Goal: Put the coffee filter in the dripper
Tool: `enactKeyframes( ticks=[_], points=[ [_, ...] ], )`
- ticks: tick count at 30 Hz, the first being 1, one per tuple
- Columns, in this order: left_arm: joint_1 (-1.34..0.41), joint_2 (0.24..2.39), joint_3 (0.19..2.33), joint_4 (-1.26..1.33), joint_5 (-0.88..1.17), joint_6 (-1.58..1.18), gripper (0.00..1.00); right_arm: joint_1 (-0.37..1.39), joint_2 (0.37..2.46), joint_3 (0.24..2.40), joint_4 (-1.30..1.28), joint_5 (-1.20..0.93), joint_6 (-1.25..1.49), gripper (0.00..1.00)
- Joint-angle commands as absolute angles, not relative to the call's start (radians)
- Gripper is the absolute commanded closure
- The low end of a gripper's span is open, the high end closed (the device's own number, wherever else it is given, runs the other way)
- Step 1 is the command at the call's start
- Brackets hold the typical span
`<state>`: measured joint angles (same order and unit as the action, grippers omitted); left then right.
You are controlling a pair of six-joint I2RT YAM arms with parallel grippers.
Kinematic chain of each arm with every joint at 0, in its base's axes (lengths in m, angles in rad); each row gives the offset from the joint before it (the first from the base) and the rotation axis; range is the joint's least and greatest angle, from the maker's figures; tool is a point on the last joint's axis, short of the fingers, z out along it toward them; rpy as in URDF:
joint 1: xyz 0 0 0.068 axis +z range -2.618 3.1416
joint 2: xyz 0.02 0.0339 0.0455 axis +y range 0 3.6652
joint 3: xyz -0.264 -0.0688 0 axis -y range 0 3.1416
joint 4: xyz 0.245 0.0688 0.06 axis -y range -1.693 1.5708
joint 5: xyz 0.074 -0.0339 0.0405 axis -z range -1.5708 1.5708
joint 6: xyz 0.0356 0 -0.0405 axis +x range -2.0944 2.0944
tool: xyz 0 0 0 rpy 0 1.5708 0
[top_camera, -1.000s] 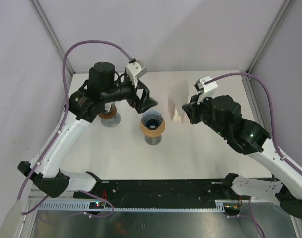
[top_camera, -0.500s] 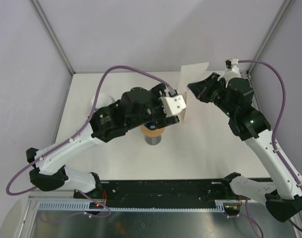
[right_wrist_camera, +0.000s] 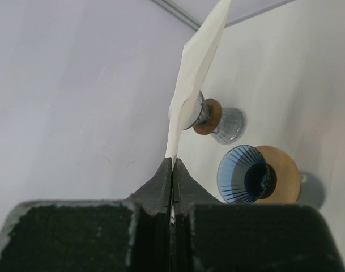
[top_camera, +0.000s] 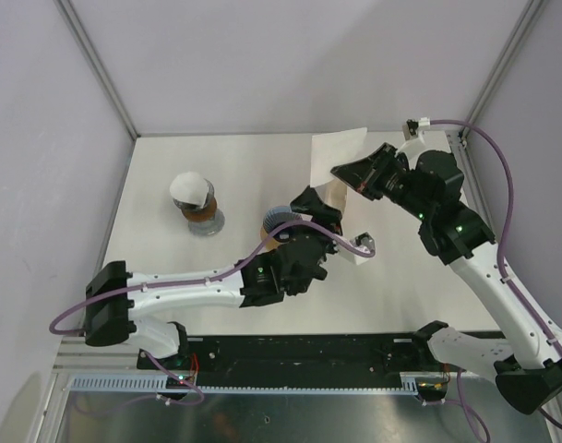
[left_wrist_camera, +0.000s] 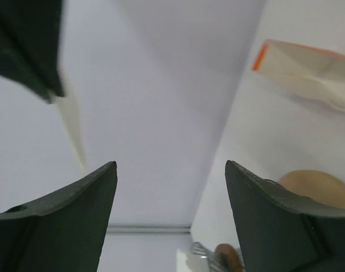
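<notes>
The coffee filter [right_wrist_camera: 197,68] is held folded flat above the bench [top_camera: 216,295], pinched in the shut right pincer [right_wrist_camera: 172,163], at about one o'clock from the empty dripper [top_camera: 277,220]. The left pincer [left_wrist_camera: 170,170] is spread wide, holding nothing. Seating the filter is judged not yet done.

Left arm [top_camera: 197,288] partly over the blue dripper [top_camera: 278,219], beside the coffee filter [top_camera: 336,159]; open table [top_camera: 244,164] behind.
</notes>
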<state>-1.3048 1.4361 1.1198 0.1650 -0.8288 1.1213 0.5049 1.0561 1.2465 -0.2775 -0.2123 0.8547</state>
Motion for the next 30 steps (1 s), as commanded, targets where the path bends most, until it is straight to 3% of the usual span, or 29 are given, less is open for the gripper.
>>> enactKeyframes(
  ticks=[1,7,17,24,30],
  points=[
    [-1.324,1.415,1.074,0.682,-0.961,1.428,0.19,0.526,1.027,1.243,-0.213,-0.236,0.879,1.00],
    [-1.354,1.497,0.942,1.299,-0.892,1.830,0.15,0.534,1.036,1.241,-0.207,-0.238,0.876,1.00],
    [-1.336,1.517,0.958,1.347,-0.874,1.853,0.14,0.545,1.007,1.241,-0.219,-0.237,0.870,1.00],
    [-1.322,1.512,0.970,1.243,-0.869,1.812,0.24,0.570,0.995,1.241,-0.215,-0.234,0.875,1.00],
    [-1.306,1.528,0.996,1.231,-0.881,1.808,0.49,0.605,1.001,1.241,-0.225,-0.212,0.869,1.00]
  ],
)
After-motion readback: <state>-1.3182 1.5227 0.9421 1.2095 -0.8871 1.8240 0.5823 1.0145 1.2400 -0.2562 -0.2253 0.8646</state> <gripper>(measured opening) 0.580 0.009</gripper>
